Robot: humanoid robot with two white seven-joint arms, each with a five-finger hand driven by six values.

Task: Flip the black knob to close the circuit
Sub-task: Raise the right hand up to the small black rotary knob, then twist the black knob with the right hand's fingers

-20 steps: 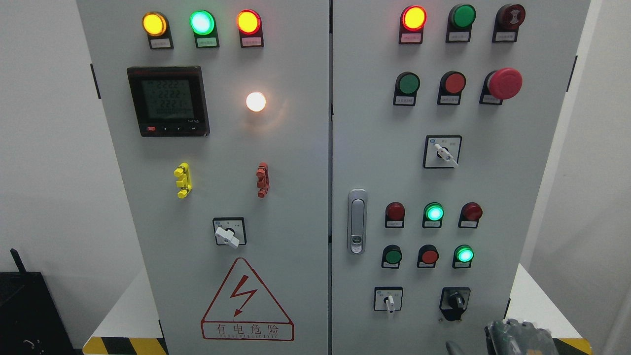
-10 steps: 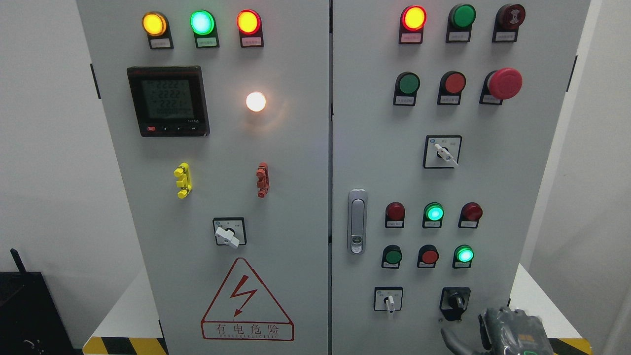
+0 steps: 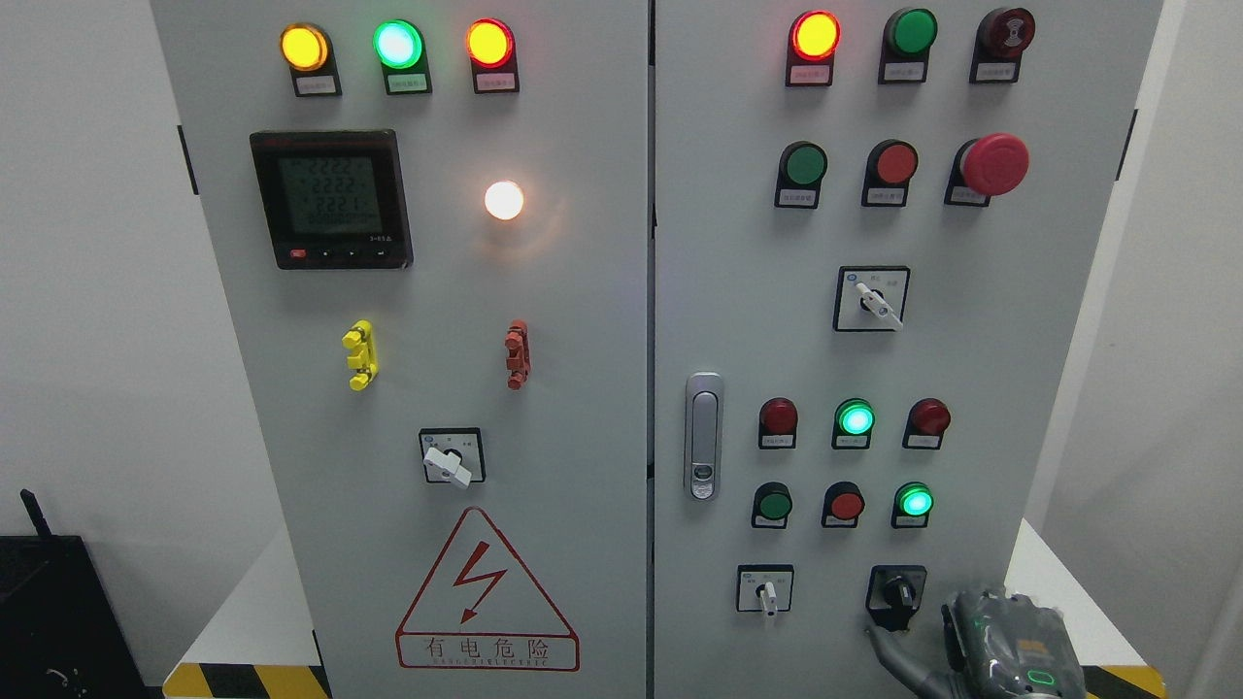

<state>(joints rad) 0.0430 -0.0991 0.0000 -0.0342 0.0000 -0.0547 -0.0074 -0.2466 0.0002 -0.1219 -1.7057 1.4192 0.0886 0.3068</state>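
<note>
The room is evenly and brightly lit, with soft shadows under the buttons. A white lamp (image 3: 504,200) at the upper left of the frame blooms, spilling a warm glow over the grey cabinet (image 3: 583,388). Lit indicators are overexposed at their centres. Cabinet edges lean outward toward the frame's sides.

the round black rotary knob (image 3: 898,593) sits low on the grey metal cabinet's right door (image 3: 971,369), right of the small white-handled selector switch (image 3: 767,592). the robot's dark right hand (image 3: 1005,646) lies just below-right of it, one finger (image 3: 889,649) beneath the knob.
</note>
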